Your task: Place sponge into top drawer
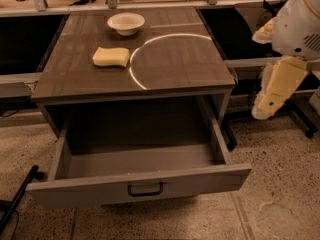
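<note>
- One grey-brown cabinet top (175,69) fills the middle of the room. It stands on a speckled stone floor (280,184), with dark recesses on either side.
- One gripper (264,108) hangs at the end of a pale arm, just off the cabinet's right edge and above the top's level. It is wide open.
- One bright white arc (150,41) curves across the top, on the half nearer the gripper.
- One sponge (111,57), pale yellow, lies flat on the top, beyond the arc and well apart from the gripper.
- One white bowl (126,23) sits behind the sponge, farther still from the gripper.
- One top drawer (140,184) stands pulled out, lower than the gripper and off to its side, with one dark handle (145,189) at the centre of its front.
</note>
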You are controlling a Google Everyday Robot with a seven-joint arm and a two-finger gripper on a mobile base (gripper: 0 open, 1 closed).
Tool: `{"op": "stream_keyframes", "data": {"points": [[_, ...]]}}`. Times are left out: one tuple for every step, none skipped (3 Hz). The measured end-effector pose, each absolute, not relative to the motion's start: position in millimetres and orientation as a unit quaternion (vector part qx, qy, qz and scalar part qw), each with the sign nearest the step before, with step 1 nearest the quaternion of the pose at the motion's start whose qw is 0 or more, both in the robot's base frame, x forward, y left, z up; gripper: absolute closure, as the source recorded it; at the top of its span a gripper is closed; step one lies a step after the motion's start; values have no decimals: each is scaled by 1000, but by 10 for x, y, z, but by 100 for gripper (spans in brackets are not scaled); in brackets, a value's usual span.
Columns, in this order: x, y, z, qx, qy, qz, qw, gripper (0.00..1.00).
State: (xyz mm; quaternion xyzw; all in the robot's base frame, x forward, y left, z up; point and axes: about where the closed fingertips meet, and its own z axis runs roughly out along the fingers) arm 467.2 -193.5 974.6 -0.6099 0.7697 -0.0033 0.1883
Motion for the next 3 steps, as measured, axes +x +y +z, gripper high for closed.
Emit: {"op": "stream_keyframes", "data": {"points": [[5102, -1554, 9669, -622, 751, 45, 219, 0], [5103, -1553, 9669, -622, 751, 45, 219, 0], [5340, -1279, 9581, -615, 748, 72, 239, 0]]}}
